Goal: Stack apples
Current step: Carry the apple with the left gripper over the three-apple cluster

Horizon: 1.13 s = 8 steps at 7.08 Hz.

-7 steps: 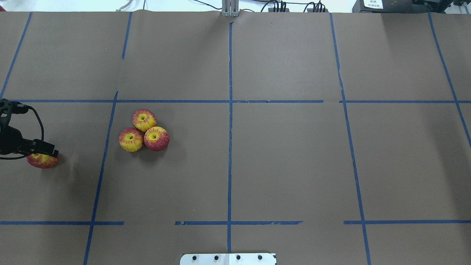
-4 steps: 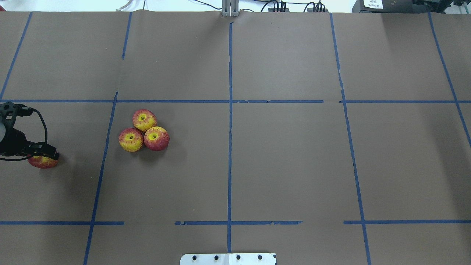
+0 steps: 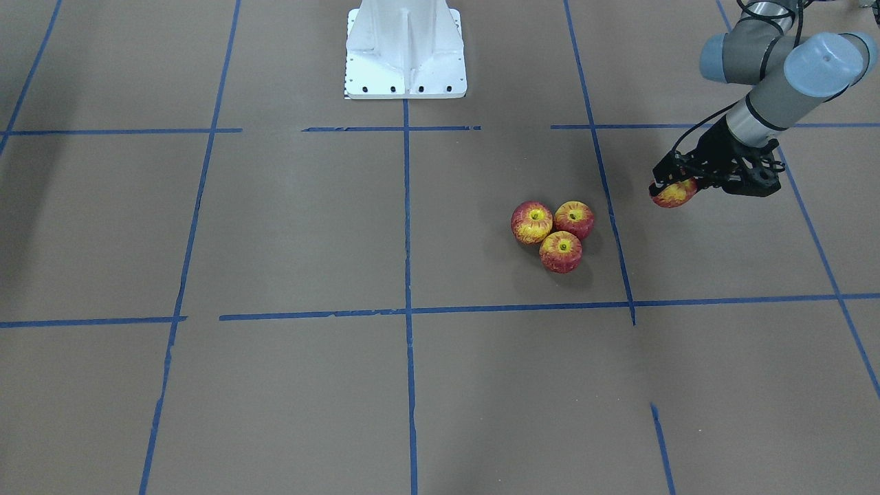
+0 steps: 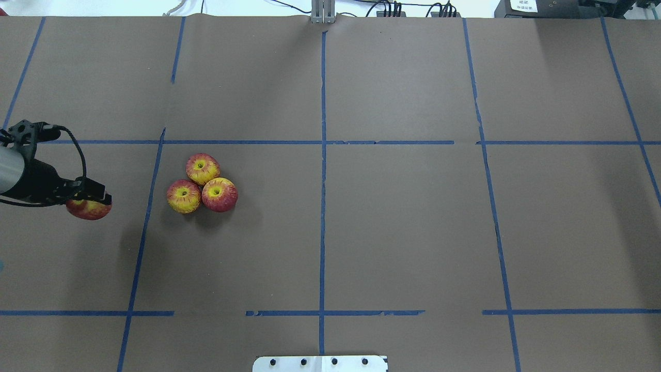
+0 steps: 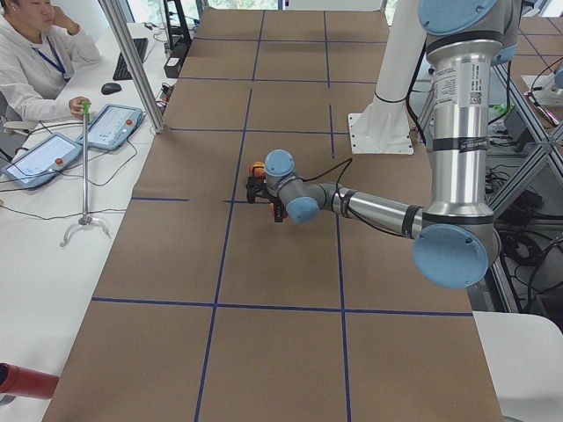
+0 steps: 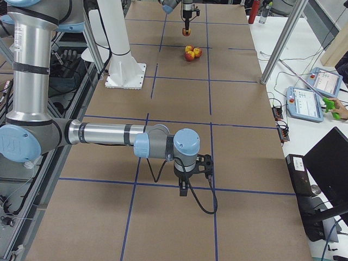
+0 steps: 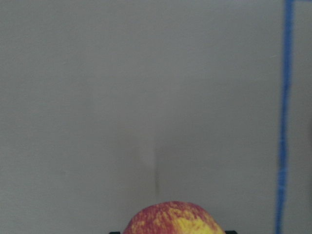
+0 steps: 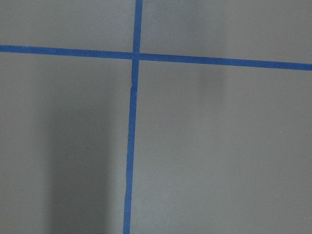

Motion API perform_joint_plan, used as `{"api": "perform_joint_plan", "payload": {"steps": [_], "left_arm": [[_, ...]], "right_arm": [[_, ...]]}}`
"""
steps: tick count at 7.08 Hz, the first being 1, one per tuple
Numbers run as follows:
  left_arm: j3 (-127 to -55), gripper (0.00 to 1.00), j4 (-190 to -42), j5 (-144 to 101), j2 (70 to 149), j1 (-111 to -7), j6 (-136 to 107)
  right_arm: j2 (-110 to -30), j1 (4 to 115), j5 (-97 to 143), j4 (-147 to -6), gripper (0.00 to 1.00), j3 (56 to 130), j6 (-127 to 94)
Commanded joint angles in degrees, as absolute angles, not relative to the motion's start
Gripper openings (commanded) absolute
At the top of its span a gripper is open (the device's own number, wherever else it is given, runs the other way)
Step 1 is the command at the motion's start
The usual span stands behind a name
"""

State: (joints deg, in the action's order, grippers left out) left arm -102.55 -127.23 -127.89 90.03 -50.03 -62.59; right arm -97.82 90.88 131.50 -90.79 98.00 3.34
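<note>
The left fingers (image 4: 99, 197) squeeze one apple (image 4: 88, 210) and hold it up off the tabletop (image 4: 392, 232). It hangs at nine o'clock from the three apples (image 4: 219, 195), which sit touching in a bunch. I think this is the carrying step. Next the apple must go toward three o'clock and land softly in the dip on top. The right fingers (image 6: 184, 188) stand wide open.

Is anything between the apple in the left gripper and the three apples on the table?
Nothing visible. Only bare brown paper and one blue tape line lie between the held apple and the three grouped apples.
</note>
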Motion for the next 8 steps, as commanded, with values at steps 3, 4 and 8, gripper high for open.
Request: {"api": "perform_joint_plan", "payload": {"steps": [3,4,8], "left_arm": [[-101.95,0.0,-105.66,-120.79,110.82,-43.09,-71.36],[-101.61,0.0,-105.64,-120.41,111.18,-42.72,-71.45],[-101.34,0.0,-105.56,-120.15,110.66,-41.05,-72.68]], "right_arm": [[-97.82,90.88,131.48,-90.79,1.0,98.0,3.34],[-97.82,90.88,131.48,-90.79,1.0,98.0,3.34],[-97.82,90.88,131.48,-90.79,1.0,98.0,3.34]]}}
